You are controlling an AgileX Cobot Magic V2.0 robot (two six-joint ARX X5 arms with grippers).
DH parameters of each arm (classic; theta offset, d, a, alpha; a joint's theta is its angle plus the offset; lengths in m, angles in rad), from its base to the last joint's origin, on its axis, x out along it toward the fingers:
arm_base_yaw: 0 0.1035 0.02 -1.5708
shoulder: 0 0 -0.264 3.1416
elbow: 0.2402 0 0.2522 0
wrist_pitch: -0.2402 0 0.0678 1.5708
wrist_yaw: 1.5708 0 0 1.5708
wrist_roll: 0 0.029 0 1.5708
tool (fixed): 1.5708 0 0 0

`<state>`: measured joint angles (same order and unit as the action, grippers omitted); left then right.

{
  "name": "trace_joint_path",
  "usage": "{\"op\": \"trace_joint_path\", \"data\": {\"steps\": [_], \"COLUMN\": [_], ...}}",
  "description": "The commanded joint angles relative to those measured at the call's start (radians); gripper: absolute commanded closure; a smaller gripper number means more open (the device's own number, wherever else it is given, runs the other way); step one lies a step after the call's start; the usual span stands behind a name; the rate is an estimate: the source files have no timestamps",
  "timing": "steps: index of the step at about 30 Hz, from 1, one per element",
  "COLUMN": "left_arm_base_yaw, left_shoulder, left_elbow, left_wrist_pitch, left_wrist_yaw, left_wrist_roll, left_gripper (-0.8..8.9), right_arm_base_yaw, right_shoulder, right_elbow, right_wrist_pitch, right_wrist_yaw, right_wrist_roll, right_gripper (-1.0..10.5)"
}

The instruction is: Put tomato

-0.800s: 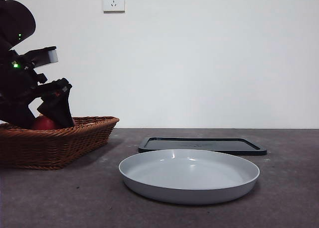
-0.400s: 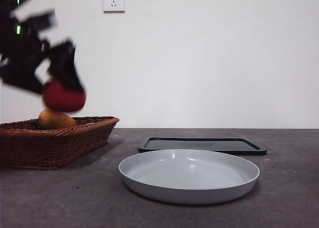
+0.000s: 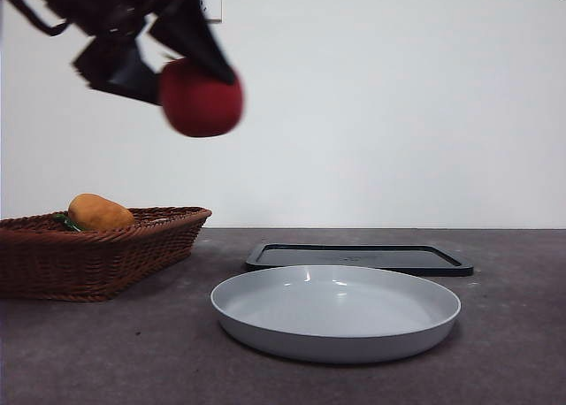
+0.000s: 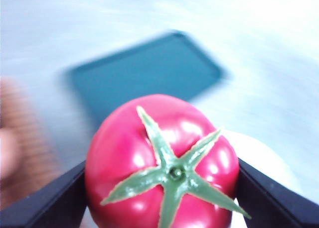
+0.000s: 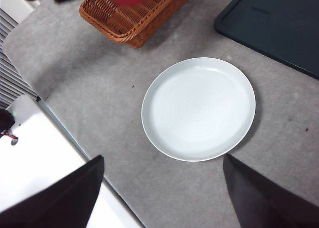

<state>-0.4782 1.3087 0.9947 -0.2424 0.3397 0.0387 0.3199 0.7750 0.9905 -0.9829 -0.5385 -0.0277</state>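
— Where is the tomato [image 3: 201,97]?
— High in the air beyond the wicker basket's [image 3: 106,255] right end, clamped in the left gripper [image 4: 162,185].
— The right gripper [image 5: 162,188]?
— Jaws apart, off to the right of the grey plate [image 5: 198,108].

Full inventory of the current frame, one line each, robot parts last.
tomato: 1, red, held in the air above the table, between basket and plate
orange-brown fruit: 1, in the basket
basket: 1, brown wicker, on the table
plate: 1, grey, on the table nearest the front camera
tray: 1, dark, flat, behind the plate
wall socket: 1, white, partly hidden
left gripper: shut on the tomato
right gripper: open, off to the right of the plate
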Motion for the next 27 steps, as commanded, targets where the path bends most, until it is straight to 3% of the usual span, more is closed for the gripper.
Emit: {"op": "trace_joint_path", "data": {"steps": [1,12,20,27], "left_arm_base_yaw": [-0.068,-0.238,-0.279,-0.290], "left_shoulder": [0.037,0.246,0.415,0.453], "left_elbow": [0.016,0.016,0.016,0.016], "left_wrist_pitch": [0.026,0.145,0.215,0.211], "left_wrist_yaw": [0.001,-0.023,-0.060,-0.060], "left_wrist_roll": [-0.002,0.006,0.044,0.058], "left_gripper": [5.13,5.13,5.13,5.02], "right_arm_base_yaw": [0.005,0.005,0.005,0.005], "right_shoulder": [0.008,0.008,0.008,0.008], "right_elbow": [0.019,0.019,0.019,0.019], "right_wrist_pitch": [0.010,0.009,0.008,0.009], "right_wrist_yaw": [0.001,0.000,0.001,0.001], "right_wrist_roll": [-0.003,-0.003,-0.003,-0.003], "right_gripper": [5.7,5.7,5.7,5.7]}}
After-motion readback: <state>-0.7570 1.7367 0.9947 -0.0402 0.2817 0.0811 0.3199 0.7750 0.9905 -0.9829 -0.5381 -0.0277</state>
